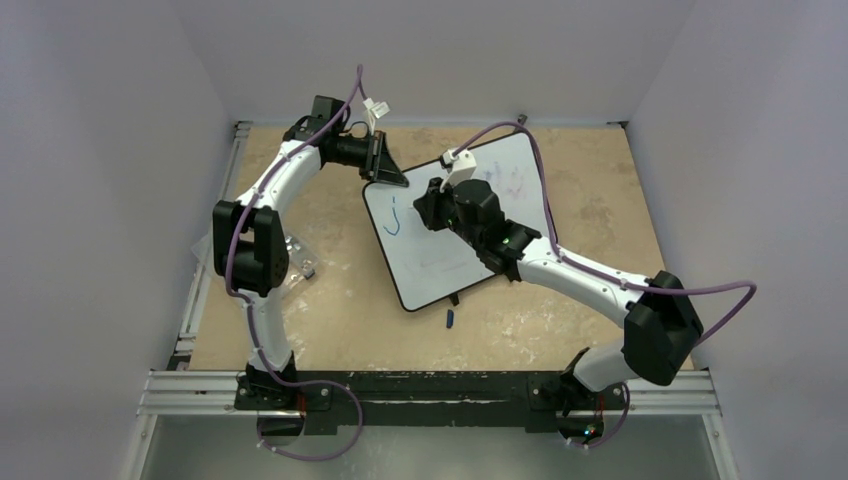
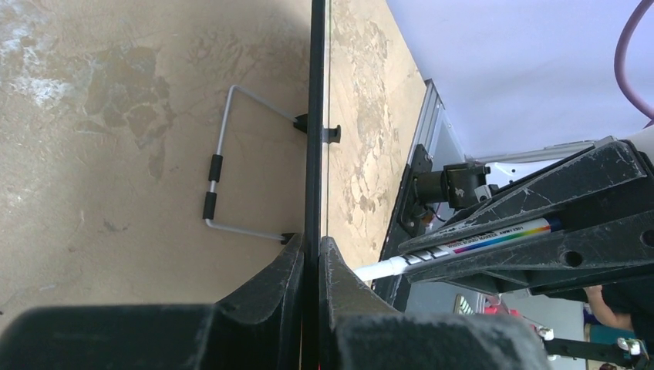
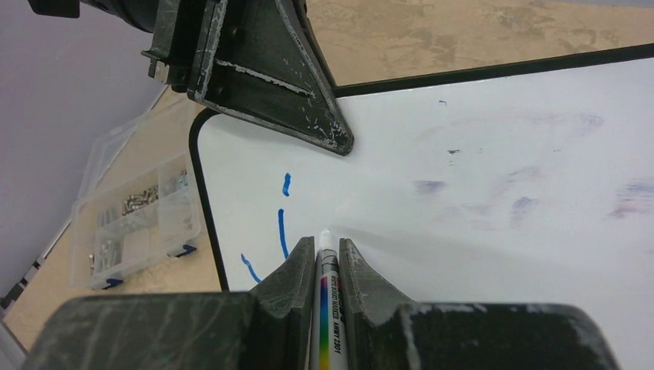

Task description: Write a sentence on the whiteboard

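Out in the middle of the table sits one whiteboard, turned at an angle: glossy white face, thin black frame, rounded corners. Writing has barely begun. I count two blue marks near its left edge: a short dash, and a longer stroke below it that curves into a little hook lower down. Further right the surface carries several faint purple smudges and a couple of tiny dark specks.

Two arms are on it. The left tool is clamped shut on the far left corner of the board, one finger on each face, the frame running straight up between them. Behind the board, from that wrist's view, is one wire stand with two black sleeves on it.

The right tool is gripping one marker, a white barrel with a rainbow stripe, its tip poking out between the fingers and pointing at the white surface just right of the blue marks; whether it touches, I can't tell.

Over at the left side of the table there's one clear plastic box, lid open, divided into compartments, with small silvery hardware in at least two of them and two blue latches on its front.

One small blue piece lies on the table just off the board's near edge, too small to identify.
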Motion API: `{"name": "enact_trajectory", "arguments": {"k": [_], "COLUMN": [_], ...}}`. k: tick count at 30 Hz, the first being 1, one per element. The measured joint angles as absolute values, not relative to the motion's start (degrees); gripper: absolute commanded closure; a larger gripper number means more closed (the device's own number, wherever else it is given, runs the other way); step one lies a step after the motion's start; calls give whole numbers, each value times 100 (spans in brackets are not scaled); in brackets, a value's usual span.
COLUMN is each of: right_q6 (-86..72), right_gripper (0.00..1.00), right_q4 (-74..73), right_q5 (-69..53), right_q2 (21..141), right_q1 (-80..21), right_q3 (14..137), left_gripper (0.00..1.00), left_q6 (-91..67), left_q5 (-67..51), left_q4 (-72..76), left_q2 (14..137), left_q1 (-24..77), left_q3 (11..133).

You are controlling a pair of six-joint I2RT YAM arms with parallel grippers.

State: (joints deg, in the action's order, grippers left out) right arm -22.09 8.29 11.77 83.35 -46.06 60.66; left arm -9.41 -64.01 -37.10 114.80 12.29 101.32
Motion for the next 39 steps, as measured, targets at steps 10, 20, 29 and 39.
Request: {"name": "enact_trajectory", "arguments": {"k": [10, 20, 29, 39], "right_q6": [-2196, -2180, -2182, -2185], "right_gripper": [100, 100, 100, 100], "right_q4": [814, 825, 884, 895], "right_q5": [1253, 1221, 1026, 899], "right_q2": [8519, 8700, 8770, 8772], "right_q1": [-4604, -4606, -4606, -4606], "right_q3": [6119, 6379, 6407, 6392], "left_gripper": [100, 100, 100, 100], "left_q6": [-923, -893, -873, -873], "left_q5": [-6366, -6348, -6313, -6316], "left_q4": [-3739, -3741, -3745, -3747], "left_q2": [11461, 11461, 11461, 11461], "left_q1": [1245, 1245, 1240, 1243], "left_q3": [10132, 10132, 10132, 10132]}}
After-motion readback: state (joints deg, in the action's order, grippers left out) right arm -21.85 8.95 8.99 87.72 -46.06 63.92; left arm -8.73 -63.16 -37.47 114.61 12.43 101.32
